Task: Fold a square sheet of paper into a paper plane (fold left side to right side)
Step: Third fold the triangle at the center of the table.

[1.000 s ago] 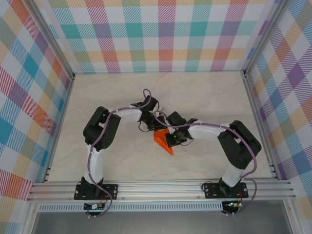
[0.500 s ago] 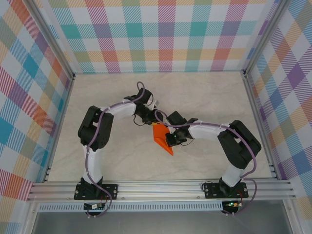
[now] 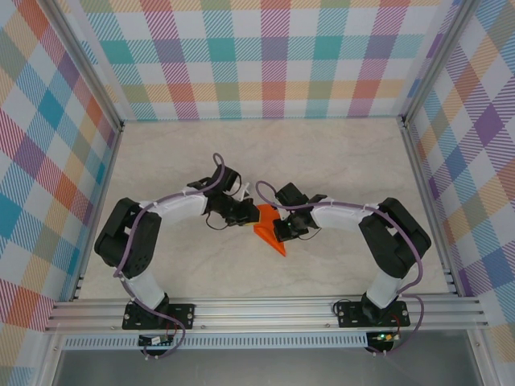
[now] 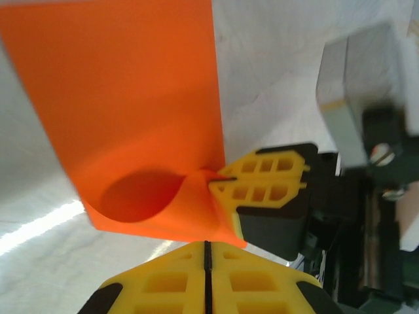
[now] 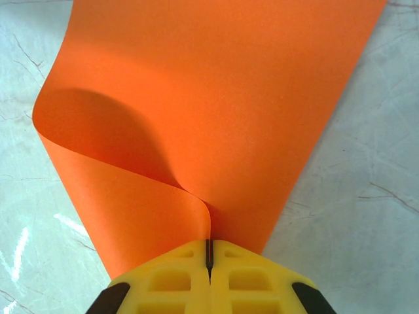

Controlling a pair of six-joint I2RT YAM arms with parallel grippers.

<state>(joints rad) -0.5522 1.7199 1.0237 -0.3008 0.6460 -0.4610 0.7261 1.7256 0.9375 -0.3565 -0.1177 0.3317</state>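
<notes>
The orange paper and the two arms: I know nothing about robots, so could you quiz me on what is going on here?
1. True or false: the orange paper lies completely flat on the table.
2. The right jaws are: A) wide open, B) shut on the paper, C) holding a pencil.
3. Fill in: the jaw pads are coloured ____.
Key: 1 false, one side curls up and over; 2 B; 3 yellow.

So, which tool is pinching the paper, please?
The right tool: the curled paper runs into its shut jaws. The left tool, also shut, shows no clear grip.
</notes>
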